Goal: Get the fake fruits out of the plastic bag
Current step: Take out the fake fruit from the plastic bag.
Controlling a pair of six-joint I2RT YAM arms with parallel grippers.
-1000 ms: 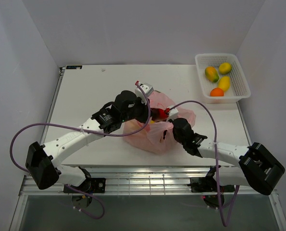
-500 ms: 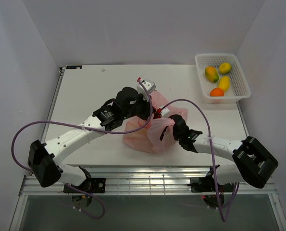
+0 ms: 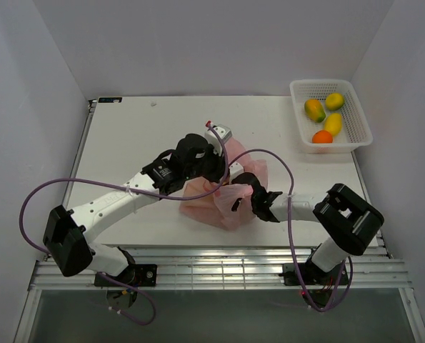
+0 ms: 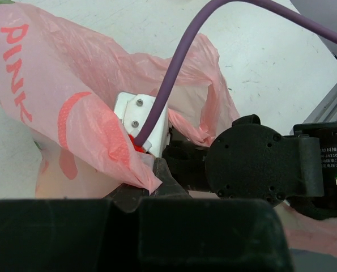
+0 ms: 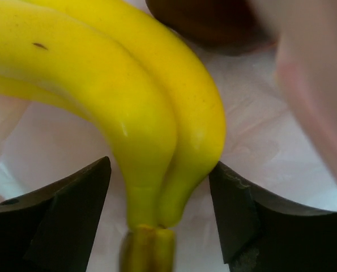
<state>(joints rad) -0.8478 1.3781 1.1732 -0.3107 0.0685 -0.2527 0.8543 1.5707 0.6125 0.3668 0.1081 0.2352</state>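
4 fake fruits (image 3: 332, 123) lie in the white basket (image 3: 326, 81). The left gripper (image 4: 148, 190) pinches the rim of the pink plastic bag (image 4: 60, 102). Inside it, the right gripper (image 5: 160, 170) straddles a yellow banana bunch (image 5: 151, 113), jaws spread, not yet gripping. A dark fruit (image 5: 213, 22) beyond also waits.

White table (image 3: 141, 128) with pink bag (image 3: 200, 207), mesh basket (image 3: 353, 118)

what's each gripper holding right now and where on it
Left gripper pinches the plastic bag by the edge of its opening. Right gripper, inside the bag, holds nothing yet: its open jaws flank the banana near the stem end.
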